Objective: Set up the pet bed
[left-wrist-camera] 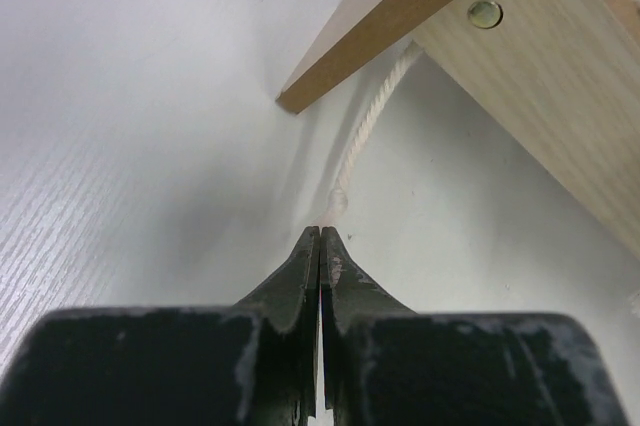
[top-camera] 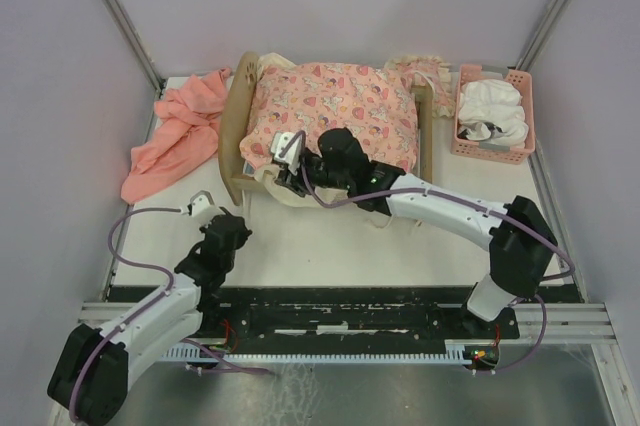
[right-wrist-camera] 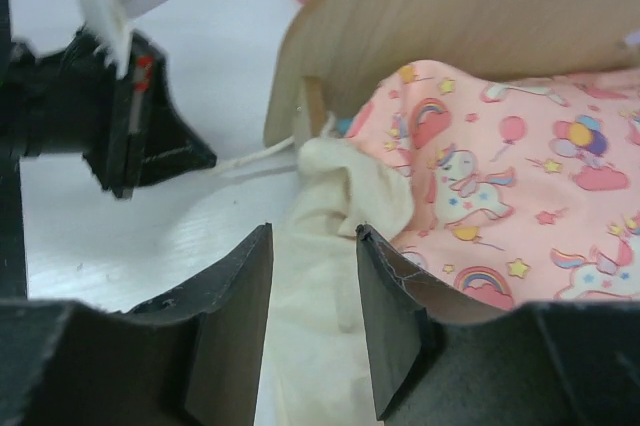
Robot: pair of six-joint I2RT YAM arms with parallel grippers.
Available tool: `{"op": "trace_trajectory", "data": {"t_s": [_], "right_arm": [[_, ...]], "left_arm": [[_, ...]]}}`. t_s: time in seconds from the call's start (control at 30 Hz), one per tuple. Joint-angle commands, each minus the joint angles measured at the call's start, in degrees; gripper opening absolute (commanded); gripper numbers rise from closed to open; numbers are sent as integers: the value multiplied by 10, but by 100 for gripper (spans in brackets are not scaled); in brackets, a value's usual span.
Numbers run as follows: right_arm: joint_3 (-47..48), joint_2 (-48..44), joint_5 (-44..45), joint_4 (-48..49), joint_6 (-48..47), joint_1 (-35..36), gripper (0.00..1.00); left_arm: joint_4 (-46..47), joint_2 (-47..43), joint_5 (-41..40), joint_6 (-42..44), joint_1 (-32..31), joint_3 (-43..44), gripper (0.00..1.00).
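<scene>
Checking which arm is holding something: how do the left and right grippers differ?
The left gripper is shut, pinching the white cord by a corner of the pet bed; the right gripper is open, gripping nothing. The left gripper sits low over the table; the right gripper hangs at the bed's edge, cream fabric below its fingers. Both have black fingers.

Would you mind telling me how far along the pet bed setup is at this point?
Done: the patterned cushion lies on the pet bed. In hand: the left fingers are shut on a white cord at the near corner, and the right fingers stand open above the cream cloth there. Remaining: that cloth hangs over the frame untucked; the salmon cloth lies on the table.
</scene>
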Motion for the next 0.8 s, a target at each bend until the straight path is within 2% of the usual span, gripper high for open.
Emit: {"op": "trace_trajectory", "data": {"t_s": [0.0,0.1,0.13,0.2,0.3,0.53,0.67,0.77], "right_arm": [[-88,2,-114,44,-202,10,48],[-129,-3,-171,50,-364,13,50],[-127,0,-180,25,-404,13,49],[-123,12,-178,-11,-465,15,46],[-135,34,-158,-10,-507,20,45],[-116,82,-54,16,-525,44,46],[-131,93,39,121,-494,48,47],[-150,87,64,187,-478,48,49]], "left_arm": [[-32,-18,4,-42,0,5,3],[-37,-42,7,-51,0,2,3],[-33,-50,11,-51,0,0,3],[-35,-61,15,-52,0,-1,3],[-50,-81,15,-51,-1,5,3],[-72,-114,12,-44,0,5,3],[-78,-127,16,-46,0,2,3],[-76,-134,20,-48,0,-3,3]]}}
